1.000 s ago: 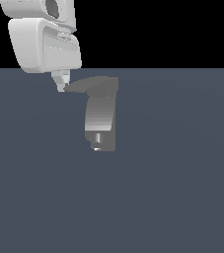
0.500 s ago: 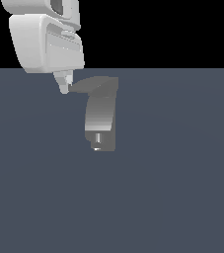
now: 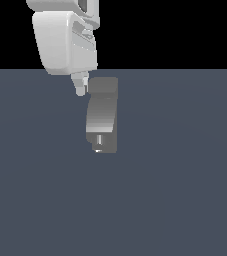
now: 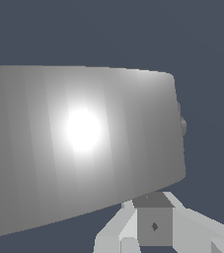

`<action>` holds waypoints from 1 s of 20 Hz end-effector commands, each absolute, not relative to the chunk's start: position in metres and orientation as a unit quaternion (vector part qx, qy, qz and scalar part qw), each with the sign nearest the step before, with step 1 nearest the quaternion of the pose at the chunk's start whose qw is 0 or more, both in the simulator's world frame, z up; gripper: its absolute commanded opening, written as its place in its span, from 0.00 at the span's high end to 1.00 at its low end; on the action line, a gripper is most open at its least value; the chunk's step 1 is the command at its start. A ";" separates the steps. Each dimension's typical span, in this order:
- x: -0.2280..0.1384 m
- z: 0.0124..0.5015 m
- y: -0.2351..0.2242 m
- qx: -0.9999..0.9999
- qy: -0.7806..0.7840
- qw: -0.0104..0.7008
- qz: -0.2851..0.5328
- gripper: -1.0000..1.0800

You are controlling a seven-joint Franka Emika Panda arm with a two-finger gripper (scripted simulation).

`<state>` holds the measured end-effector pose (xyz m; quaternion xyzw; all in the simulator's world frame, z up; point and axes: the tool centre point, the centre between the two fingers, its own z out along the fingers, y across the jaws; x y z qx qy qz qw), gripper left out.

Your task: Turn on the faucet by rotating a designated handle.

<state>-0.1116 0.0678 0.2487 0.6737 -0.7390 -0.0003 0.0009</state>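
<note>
The faucet [image 3: 102, 117] is metallic grey, its curved body shaded from pale to dark, with a bright white glare spot in the wrist view [image 4: 82, 129]. The gripper [image 3: 80, 91] is plain white. The floor [image 3: 175, 190] is flat slate blue-grey; the backdrop [image 3: 185, 30] is black.

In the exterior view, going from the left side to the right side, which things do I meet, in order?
gripper → faucet. The handle sits on top of the faucet.

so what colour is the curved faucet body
Shaded metallic grey faucet body, clearest in the exterior view.
</note>
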 end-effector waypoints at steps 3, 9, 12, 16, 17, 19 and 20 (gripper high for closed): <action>-0.113 0.249 0.030 0.662 -0.749 0.000 0.000 1.00; -0.119 0.249 -0.002 0.662 -0.750 0.000 0.000 1.00; -0.118 0.249 0.008 0.670 -0.743 0.000 0.000 1.00; -0.108 0.249 -0.008 0.668 -0.744 0.000 0.000 1.00; -0.105 0.249 -0.013 0.668 -0.744 0.000 0.000 1.00; -0.100 0.249 -0.021 0.667 -0.745 0.000 0.000 1.00; -0.098 0.249 -0.025 0.667 -0.745 0.000 0.000 1.00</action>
